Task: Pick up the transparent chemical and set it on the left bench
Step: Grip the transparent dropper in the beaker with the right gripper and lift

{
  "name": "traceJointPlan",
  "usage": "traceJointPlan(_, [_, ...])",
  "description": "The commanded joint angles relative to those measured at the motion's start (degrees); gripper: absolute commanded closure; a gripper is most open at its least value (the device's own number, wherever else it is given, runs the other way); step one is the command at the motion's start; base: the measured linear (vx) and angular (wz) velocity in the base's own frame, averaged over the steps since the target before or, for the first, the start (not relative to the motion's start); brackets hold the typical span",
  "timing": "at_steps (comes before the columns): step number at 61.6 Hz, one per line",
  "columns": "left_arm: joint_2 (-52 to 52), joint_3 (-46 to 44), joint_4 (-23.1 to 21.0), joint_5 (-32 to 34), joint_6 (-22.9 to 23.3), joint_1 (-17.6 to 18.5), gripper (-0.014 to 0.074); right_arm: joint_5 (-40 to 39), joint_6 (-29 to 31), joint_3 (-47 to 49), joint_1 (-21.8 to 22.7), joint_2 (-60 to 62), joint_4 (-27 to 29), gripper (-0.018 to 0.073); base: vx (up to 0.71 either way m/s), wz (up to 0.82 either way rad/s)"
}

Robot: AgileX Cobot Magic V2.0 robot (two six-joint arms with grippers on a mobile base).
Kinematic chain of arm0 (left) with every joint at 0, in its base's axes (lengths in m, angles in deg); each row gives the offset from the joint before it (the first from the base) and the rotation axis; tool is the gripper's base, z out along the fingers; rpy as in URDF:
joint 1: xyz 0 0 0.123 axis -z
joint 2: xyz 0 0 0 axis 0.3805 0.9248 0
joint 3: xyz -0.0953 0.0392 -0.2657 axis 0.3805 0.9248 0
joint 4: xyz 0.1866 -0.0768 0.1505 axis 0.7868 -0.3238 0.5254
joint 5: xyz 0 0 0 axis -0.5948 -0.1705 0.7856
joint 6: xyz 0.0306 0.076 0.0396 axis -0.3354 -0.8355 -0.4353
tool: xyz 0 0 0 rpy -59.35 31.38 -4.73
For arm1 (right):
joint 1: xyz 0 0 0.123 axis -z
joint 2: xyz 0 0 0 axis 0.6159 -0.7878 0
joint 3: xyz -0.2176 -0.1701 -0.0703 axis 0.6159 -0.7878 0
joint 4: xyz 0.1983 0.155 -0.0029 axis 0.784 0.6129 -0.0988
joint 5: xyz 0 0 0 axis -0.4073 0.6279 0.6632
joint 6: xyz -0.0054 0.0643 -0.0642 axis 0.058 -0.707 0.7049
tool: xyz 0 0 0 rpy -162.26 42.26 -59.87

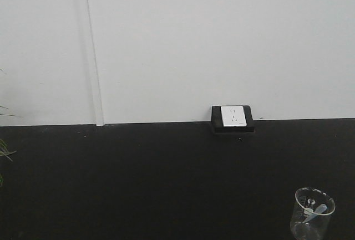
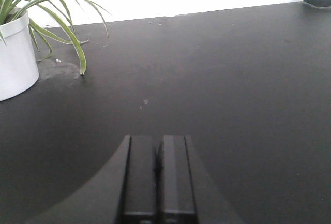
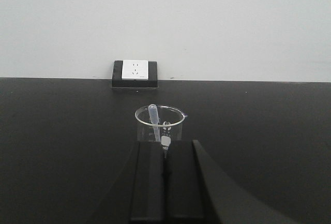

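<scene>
The transparent chemical, a clear glass beaker with a pour spout and a pale dropper leaning inside, stands on a black bench just beyond my right gripper. That gripper is shut and empty, its fingertips right in front of the beaker. The beaker also shows at the bottom right of the front view. My left gripper is shut and empty above bare black benchtop. The left bench with three white bins is out of view.
A white wall socket in a black housing sits at the back edge of the bench, also in the right wrist view. A potted plant in a white pot stands at the far left of the left wrist view.
</scene>
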Motion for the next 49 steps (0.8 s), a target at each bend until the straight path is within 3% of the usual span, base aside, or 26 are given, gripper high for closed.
traceJointPlan(1, [-1.1,0.93,-0.04,4.49,0.45,0.1,0.06,-5.61,0.68,-0.36,0.22,0.69,-0.77,0.0566,0.0,0.0])
traceJointPlan(21, [-1.1,0.93,-0.04,4.49,0.45,0.1,0.06,-13.91,0.37,0.12,0.22,0.69,-0.66,0.0566,0.0,0.0])
traceJointPlan(35, [-1.1,0.93,-0.04,4.49,0.45,0.1,0.06,-2.69,-0.37,10.33,0.22,-7.16,-0.74,0.056,0.0,0.0])
traceJointPlan(49, [-1.1,0.93,-0.04,4.49,0.45,0.1,0.06,-2.4,0.5,19.82,0.22,-24.43,-0.79,0.0542,0.0,0.0])
